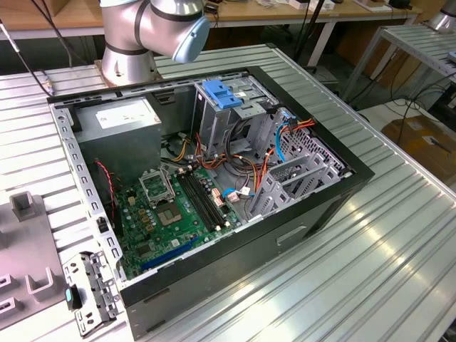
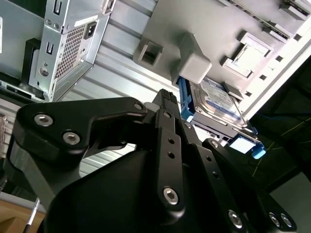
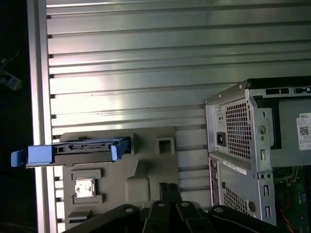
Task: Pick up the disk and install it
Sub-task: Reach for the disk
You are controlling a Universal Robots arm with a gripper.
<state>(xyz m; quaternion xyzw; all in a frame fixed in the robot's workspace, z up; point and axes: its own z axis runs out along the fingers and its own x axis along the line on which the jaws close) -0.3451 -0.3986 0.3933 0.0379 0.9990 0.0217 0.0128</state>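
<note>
So here's where I'm at. My hand (image 3: 168,187) hangs over the grey holder (image 3: 146,155). Going by the first wrist view, the fingers are pressed together with nothing between them.

The disk (image 3: 82,147) isn't in my grip. It stands on its edge in a slot of that holder, at the end farthest from the computer case (image 3: 238,126) and close to the rim of the surface (image 3: 121,58). It has a blue frame around it, with blue tabs poking out at both ends. My fingertips are near it but clearly apart from it. A square silver chip (image 3: 83,188) sits in a recess of the same holder, just beside the disk.

The surface is ribbed silvery metal with long grooves all the way across, pretty shiny under the lights. The case lies on its side with the open side up, and the holder is on the exterior view's left of it. Inside there's a green circuit board (image 1: 174,214), a grey power box (image 1: 117,121) in the far left corner, and a metal cage (image 1: 228,125) with a blue latch (image 1: 221,94) on top. Orange and blue wires (image 1: 303,125) run past the cage. A small metal bracket (image 1: 89,292) lies by the case's near left corner, between it and the holder. My arm's base (image 1: 128,43) is planted on the far side of the surface, behind the case.

Room-wise, there are desks (image 1: 249,10) along the far side with cables (image 1: 306,28) hanging down. Another ribbed table (image 1: 420,43) stands at the far right, and a brown cardboard box (image 1: 427,142) sits on the floor.
</note>
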